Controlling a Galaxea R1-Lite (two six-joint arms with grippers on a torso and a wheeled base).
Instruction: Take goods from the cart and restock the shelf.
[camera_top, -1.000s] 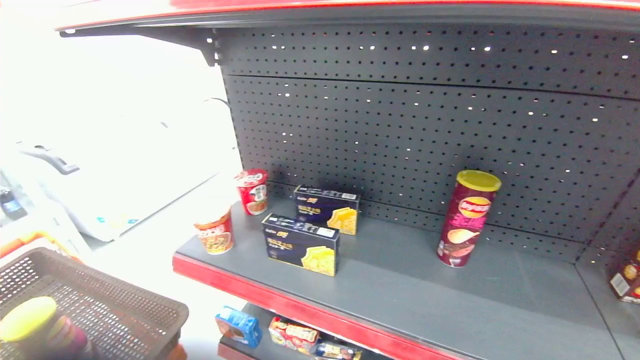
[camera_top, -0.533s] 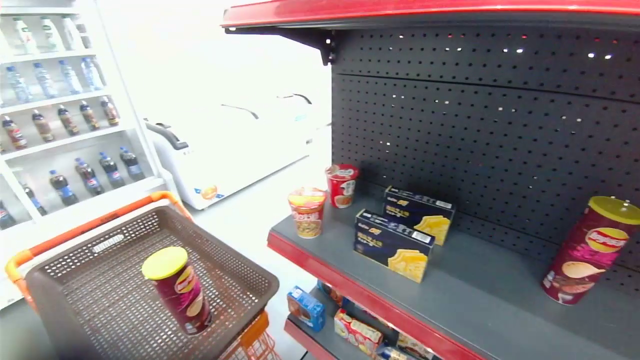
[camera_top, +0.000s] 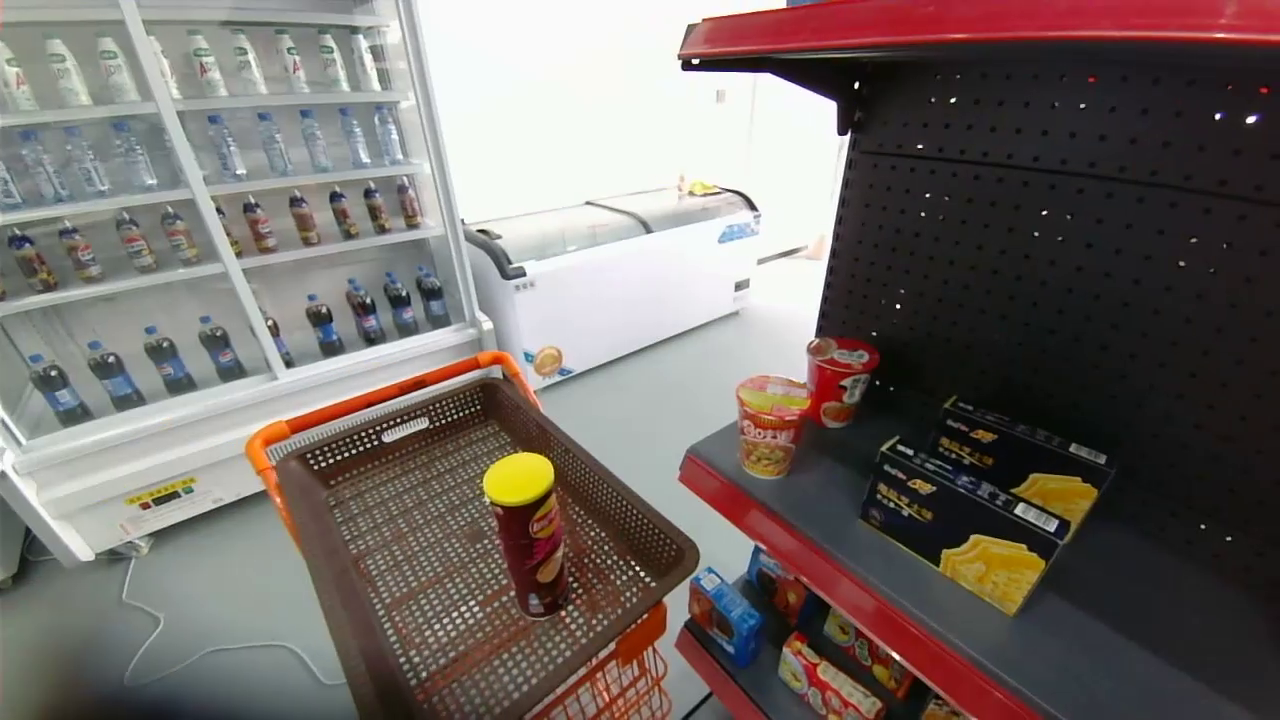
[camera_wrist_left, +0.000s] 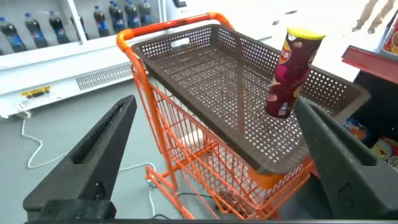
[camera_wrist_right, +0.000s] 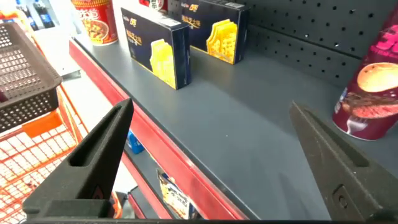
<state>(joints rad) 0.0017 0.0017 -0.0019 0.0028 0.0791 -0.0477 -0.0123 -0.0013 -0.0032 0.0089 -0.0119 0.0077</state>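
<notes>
- Chip can (camera_top: 527, 535) with a yellow lid stands upright in the brown basket of the cart (camera_top: 420, 428), towards the side nearest the shelf. It is the only item I can see in the basket, so it looks like the next thing to be stocked.
- From the left wrist camera the left hand (camera_wrist_left: 214, 104) hangs above and short of the cart, fingers spread wide with nothing between them. The can lies ahead, towards one finger, and well apart from it. My guess is that this arm is lining up for the pick.
- Over the shelf (camera_top: 830, 470), the right hand (camera_wrist_right: 211, 107) is likewise released and empty. It hovers above bare grey board.
- A second chip can (camera_wrist_right: 370, 93) stands upright at the back of the shelf, by the pegboard. The open board beside it seems the natural slot for the cart's can.
- Goods are lined up in pairs, one behind the other. Two noodle cups (camera_top: 770, 425) sit at the shelf's end nearest the cart, and two dark-blue biscuit boxes (camera_top: 950, 520) sit just beside them.
- The shelf board is flat, matt grey, with a red front lip, and small packets (camera_top: 725, 615) lie on the lower shelf beneath.
- Around us is a shop. A glass-fronted drinks cooler (camera_top: 200, 200) full of bottles stands beyond the cart and a white chest freezer (camera_top: 620, 270) is further off. A loose cable (camera_top: 200, 650) trails across the grey floor.
</notes>
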